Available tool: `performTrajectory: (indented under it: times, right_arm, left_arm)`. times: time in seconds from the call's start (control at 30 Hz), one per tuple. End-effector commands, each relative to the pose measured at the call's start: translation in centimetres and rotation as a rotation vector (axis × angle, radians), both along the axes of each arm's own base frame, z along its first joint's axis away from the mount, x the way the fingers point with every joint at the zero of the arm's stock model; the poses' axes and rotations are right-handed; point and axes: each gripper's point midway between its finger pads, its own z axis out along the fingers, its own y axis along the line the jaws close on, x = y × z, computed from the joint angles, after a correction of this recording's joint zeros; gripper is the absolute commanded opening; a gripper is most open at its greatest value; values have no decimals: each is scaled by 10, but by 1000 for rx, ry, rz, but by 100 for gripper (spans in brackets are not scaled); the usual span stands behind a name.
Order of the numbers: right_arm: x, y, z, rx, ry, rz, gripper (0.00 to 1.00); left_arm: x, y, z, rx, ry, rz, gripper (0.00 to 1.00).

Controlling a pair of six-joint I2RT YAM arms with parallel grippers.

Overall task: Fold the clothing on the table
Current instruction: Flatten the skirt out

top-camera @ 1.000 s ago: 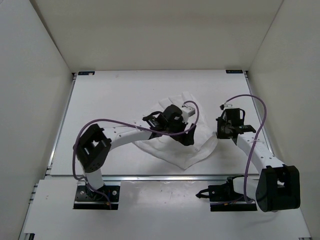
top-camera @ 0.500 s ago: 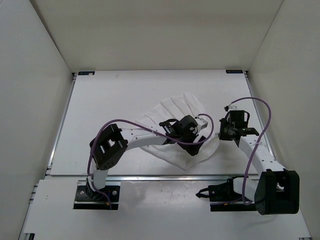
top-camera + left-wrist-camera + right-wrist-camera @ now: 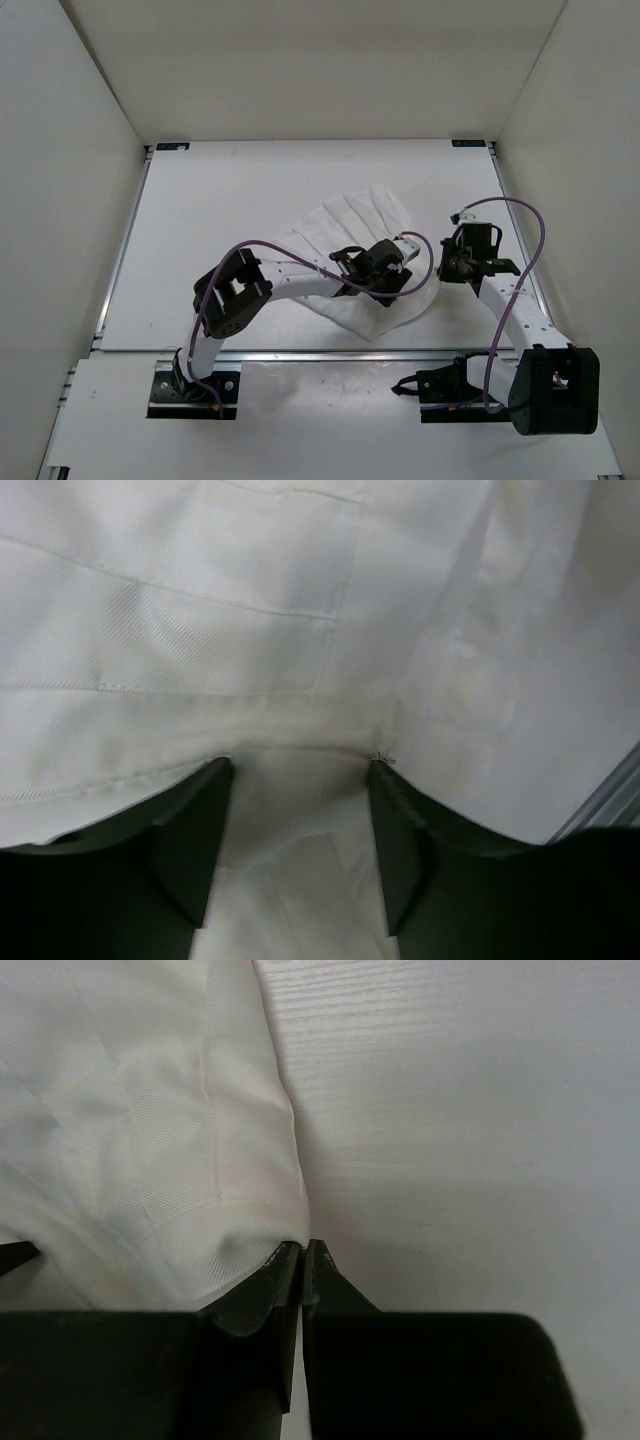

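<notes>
Jaws first: my left gripper (image 3: 300, 765) stands spread, both fingertips down on the clothing (image 3: 352, 218) with a ridge of cloth between them. My right gripper (image 3: 302, 1247) is pressed together, pinching its edge. One garment lies right of centre on the table (image 3: 220, 200).

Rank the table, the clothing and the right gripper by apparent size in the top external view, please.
1. table, largest by far
2. clothing, covering a small part of it
3. right gripper, smallest, though nearer the camera
</notes>
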Motion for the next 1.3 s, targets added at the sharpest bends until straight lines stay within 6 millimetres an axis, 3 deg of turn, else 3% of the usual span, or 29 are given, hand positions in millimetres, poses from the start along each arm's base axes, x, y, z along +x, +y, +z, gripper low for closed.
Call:
performTrajectory:
  times: [0.0,0.07,0.17,0.23,0.27,0.43,0.53,0.6,0.63,0.7,0.73,0.77,0.8,0.83,0.87,0.9,0.93,1.03,1.07,1.13,1.17,1.23,1.27]
  right_arm:
    - [4,-1,6,11,-42,-13,0]
    - [4,0,6,21,-42,-11,0]
    - [5,0,6,12,-43,-1,0]
    - [4,1,6,14,-44,2,0]
    - [2,-1,4,14,-43,-5,0]
    - [4,0,7,18,-49,-4,0]
    - [11,-4,16,32,-66,-15,0]
    - [21,-8,32,34,-100,-28,0]
    - [25,-8,39,40,-114,-29,0]
    - [40,-7,67,35,-176,-14,0]
    - [46,-10,75,29,-196,-16,0]
    - [54,-10,94,37,-230,-10,0]
    - [64,-9,113,41,-268,4,0]
    - [70,-9,117,47,-268,2,0]
    - [79,-5,142,61,-322,18,0]
    - [88,-7,163,64,-362,17,0]
    - [94,-6,175,73,-383,15,0]
    - [115,1,255,82,-555,55,0]
    - [120,-1,265,81,-569,55,0]
    - [125,-3,299,81,-632,63,0]
    - [128,-5,305,71,-641,66,0]
    - [128,-1,299,90,-626,74,0]
    - [127,2,283,105,-595,84,0]
  left_arm:
    - [9,0,4,-6,-42,35,60]
    - [10,1,1,8,-53,42,53]
    - [12,4,-1,10,-42,50,32]
    - [11,4,-3,21,-36,46,8]
    - [11,3,-2,11,-26,53,0]
    - [21,13,11,20,-22,89,0]
    - [49,34,40,-50,9,161,0]
    - [79,61,73,-133,33,237,0]
    - [84,71,81,-156,64,245,0]
    - [122,113,120,-216,32,332,0]
    - [126,119,135,-215,20,318,0]
    - [147,135,167,-261,-31,343,0]
    - [156,155,176,-255,-27,365,0]
    - [169,166,202,-264,-60,378,0]
    - [177,174,230,-270,-103,385,0]
    - [185,186,244,-275,-125,409,0]
    - [194,201,270,-299,-163,437,0]
    - [198,226,338,-399,-281,481,0]
    - [197,236,352,-415,-315,502,0]
    - [192,252,359,-415,-350,537,0]
    - [185,262,371,-438,-383,551,0]
    - [177,272,346,-439,-352,561,0]
    - [170,275,350,-463,-362,555,0]
